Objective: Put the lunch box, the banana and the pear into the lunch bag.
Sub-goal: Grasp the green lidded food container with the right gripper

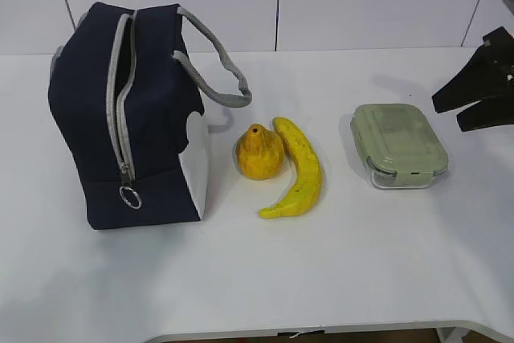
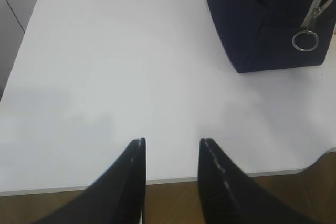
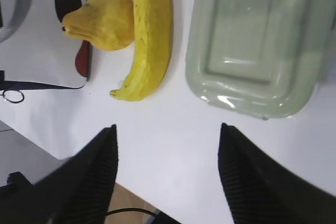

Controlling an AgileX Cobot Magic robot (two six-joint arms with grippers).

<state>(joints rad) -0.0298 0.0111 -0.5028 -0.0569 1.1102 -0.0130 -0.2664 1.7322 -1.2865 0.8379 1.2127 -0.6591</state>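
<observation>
One lunch box (image 3: 252, 45) beyond right pincer (image 3: 168, 135)

Right gripper (image 1: 464, 114) open beside the lunch box (image 1: 398, 145); banana (image 1: 299, 170), pear (image 1: 259, 152) and lunch bag (image 1: 120, 118) lie farther off

Navy bag (image 1: 120, 118) with grey handles and zipper, white side panel; orange-yellow pear (image 1: 259, 153); dark-speckled yellow banana (image 1: 299, 170); pale green lid (image 1: 397, 140).

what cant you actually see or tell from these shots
- Inside of the lunch bag: exterior view, only a dark slit shows at the zipper.
- Lunch box contents: the lid covers them in the exterior and right wrist views.
- Left gripper: absent from the exterior view.
- Lunch bag in the left wrist view: cut off by the frame edge.
</observation>
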